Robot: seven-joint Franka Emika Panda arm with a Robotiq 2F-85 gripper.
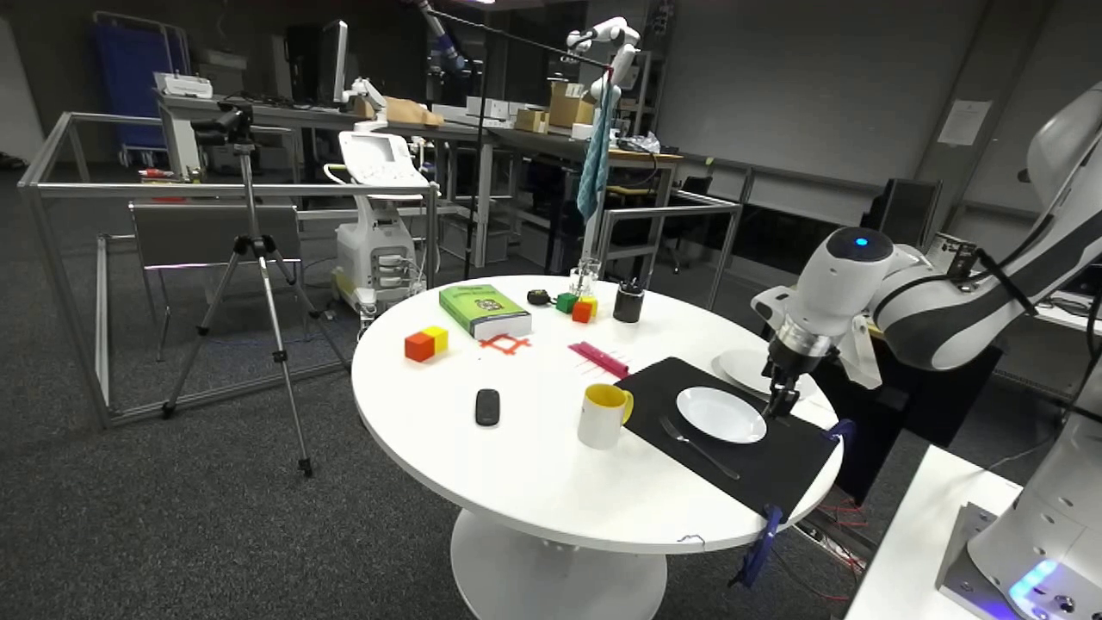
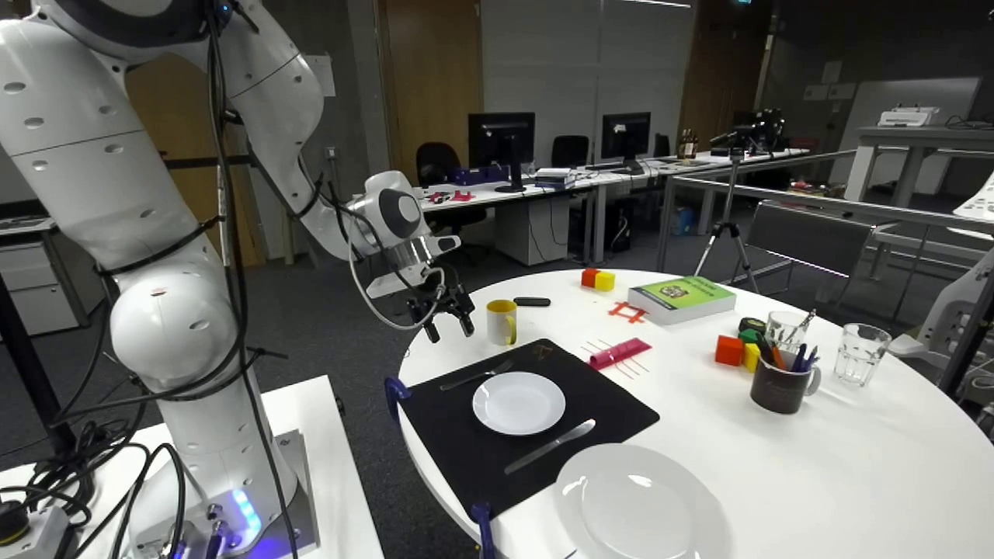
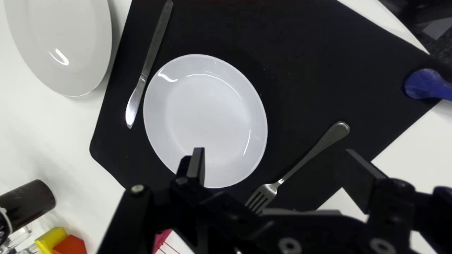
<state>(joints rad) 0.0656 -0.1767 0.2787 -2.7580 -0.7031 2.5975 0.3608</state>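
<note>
Aloft over the black placemat (image 2: 606,396), downturned gripper (image 2: 450,332), fingers (image 3: 197,165) parted.

Dark grey carpet (image 1: 362,551) lies underfoot, and a grey wall (image 1: 818,77) rises at the back, a white sheet of paper (image 1: 964,122) fixed to it. Metal railing (image 1: 95,187) stands before a blue panel (image 1: 129,77). In an exterior view a long white desk (image 2: 598,180) carries 2 dark monitors (image 2: 501,138), near a brown wooden panel (image 2: 431,93) (whether a door is hard to tell), with black office chairs (image 2: 437,164) and a strip of light (image 2: 660,3) high up
</note>
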